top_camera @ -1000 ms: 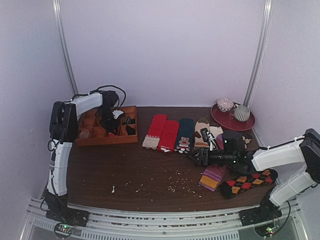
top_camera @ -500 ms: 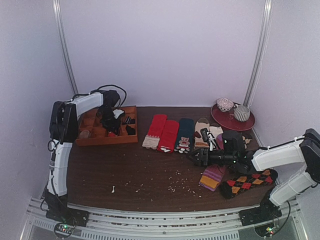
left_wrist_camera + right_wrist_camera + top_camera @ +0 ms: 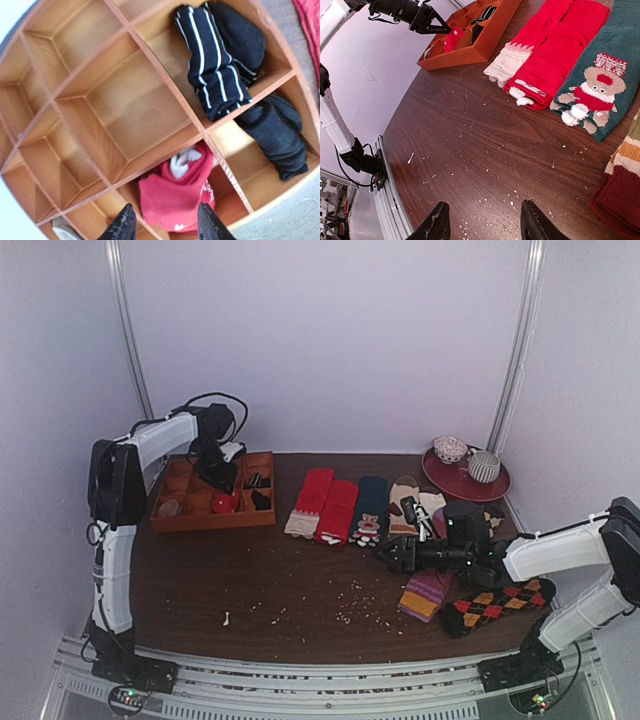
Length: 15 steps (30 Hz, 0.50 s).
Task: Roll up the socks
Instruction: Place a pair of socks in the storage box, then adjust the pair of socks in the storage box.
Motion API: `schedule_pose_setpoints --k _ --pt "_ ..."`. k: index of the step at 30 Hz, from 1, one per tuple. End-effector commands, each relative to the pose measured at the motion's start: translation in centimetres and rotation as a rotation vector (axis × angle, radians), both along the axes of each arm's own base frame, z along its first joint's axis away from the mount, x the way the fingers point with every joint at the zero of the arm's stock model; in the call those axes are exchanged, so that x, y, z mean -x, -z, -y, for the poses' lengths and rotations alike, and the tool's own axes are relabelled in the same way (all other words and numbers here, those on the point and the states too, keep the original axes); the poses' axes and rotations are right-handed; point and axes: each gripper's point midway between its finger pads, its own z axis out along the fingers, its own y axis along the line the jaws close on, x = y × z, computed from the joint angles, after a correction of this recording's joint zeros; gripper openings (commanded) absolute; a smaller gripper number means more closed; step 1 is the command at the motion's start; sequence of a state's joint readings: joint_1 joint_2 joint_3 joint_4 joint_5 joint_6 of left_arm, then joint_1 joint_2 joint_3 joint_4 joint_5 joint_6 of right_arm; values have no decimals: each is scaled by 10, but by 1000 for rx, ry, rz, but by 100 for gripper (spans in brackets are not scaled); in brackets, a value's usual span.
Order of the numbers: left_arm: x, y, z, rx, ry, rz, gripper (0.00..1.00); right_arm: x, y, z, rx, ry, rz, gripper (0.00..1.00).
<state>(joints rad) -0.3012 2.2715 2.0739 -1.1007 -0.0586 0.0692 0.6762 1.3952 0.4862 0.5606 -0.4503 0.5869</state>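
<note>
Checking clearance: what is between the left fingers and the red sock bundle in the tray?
Nothing. In the right wrist view the left fingers hang open above the sock bundle, with an empty gap between them.

— Where do we have our left arm [image 3: 158, 440]?
— Reaching far back, elbow high. Our left gripper [image 3: 167, 224] points down, fingers apart, gripping nothing.
— And our right arm [image 3: 555, 550]?
— Stretched low toward the middle, with our right gripper [image 3: 482, 222] parted and empty.

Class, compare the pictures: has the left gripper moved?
Yes. From above, the left gripper has drawn away from the near wall of the tray, toward its far side, uncovering the socks.
</note>
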Motion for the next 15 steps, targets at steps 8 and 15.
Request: schedule_pose_setpoints --k 8,15 --pt "-2 -27 -1 11 -13 69 42 -4 -19 -3 -16 12 40 49" --pt "14 -28 10 110 -2 67 41 -3 -16 -4 -12 9 37 48"
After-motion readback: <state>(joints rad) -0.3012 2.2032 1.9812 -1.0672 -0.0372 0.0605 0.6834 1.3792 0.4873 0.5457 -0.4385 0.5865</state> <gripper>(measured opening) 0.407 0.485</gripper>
